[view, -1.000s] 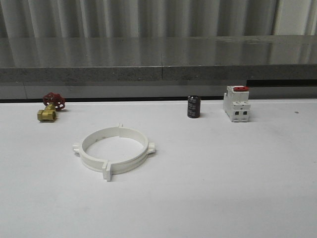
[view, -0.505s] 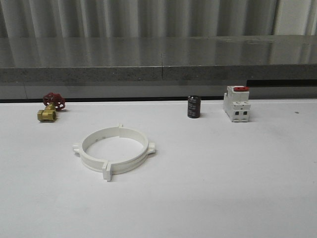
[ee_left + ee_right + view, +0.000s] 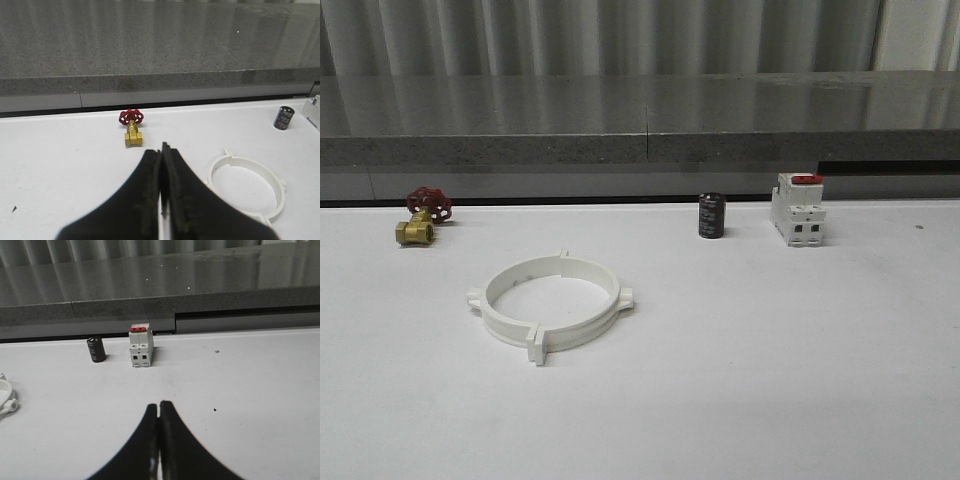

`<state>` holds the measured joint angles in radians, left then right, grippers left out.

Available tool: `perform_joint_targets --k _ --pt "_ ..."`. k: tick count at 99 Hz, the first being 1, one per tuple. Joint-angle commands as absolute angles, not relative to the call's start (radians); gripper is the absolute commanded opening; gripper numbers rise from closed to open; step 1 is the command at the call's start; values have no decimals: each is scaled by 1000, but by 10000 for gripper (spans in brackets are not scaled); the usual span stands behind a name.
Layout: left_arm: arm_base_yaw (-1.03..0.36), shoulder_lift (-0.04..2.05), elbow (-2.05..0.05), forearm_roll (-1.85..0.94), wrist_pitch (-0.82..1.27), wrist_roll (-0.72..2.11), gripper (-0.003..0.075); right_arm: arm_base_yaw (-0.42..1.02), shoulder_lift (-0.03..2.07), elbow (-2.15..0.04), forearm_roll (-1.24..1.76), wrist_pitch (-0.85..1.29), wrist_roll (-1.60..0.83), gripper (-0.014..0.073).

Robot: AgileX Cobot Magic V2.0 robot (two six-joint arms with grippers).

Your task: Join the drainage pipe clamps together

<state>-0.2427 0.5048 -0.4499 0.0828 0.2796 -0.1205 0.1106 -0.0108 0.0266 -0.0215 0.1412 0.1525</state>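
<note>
Clamps: the clamps (image 3: 552, 300) lay flat on the tabletop as one closed white ring, left of the table's middle and nearer its far edge than its near one.
Look: wide, low-walled, plain white plastic, with four ears sticking out around the rim; the ear toward the near edge looked like two tabs met face to face.
Joints: the halves seemed already mated, though the seam at the far ear was too small to judge.
Bearing from tools: the ring sat on the left arm's side, just ahead of and to the right of the left gripper (image 3: 161, 192); from the right gripper (image 3: 159, 432) it lay well off to the left, where just part of its rim with two ears could be seen.
Nearer arm: left, by my reading.
Axis: a ring has no long axis; the seam ran roughly from near ear to far ear.
Left gripper: fingers pressed together, holding nothing.
Right gripper: fingers pressed together, holding nothing.
Around it: valve (image 3: 423, 215) toward the far left corner, capacitor (image 3: 711, 216) and switch (image 3: 797, 208) along the far edge, all well apart from the ring.
</note>
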Motion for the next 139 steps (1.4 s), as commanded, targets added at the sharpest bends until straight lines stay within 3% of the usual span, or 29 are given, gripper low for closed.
perform_joint_targets --k 1,33,49,85,122,139 --pt "-241 507 -478 83 208 -122 -21 106 -30 10 -33 58 143 -68" --pt "-241 507 -463 77 209 -122 -21 106 -30 10 -33 59 143 -68" --pt "-214 475 -407 54 89 -122 -21 106 -30 10 -33 59 143 -68" --pt "-71 232 -188 8 31 -122 -21 106 -30 10 -33 59 143 -68" --pt "-20 -19 6 33 31 -80 -21 106 -30 10 -33 59 143 -68" --pt "-20 -31 29 37 33 -55 -21 106 -30 10 -33 59 143 -68"
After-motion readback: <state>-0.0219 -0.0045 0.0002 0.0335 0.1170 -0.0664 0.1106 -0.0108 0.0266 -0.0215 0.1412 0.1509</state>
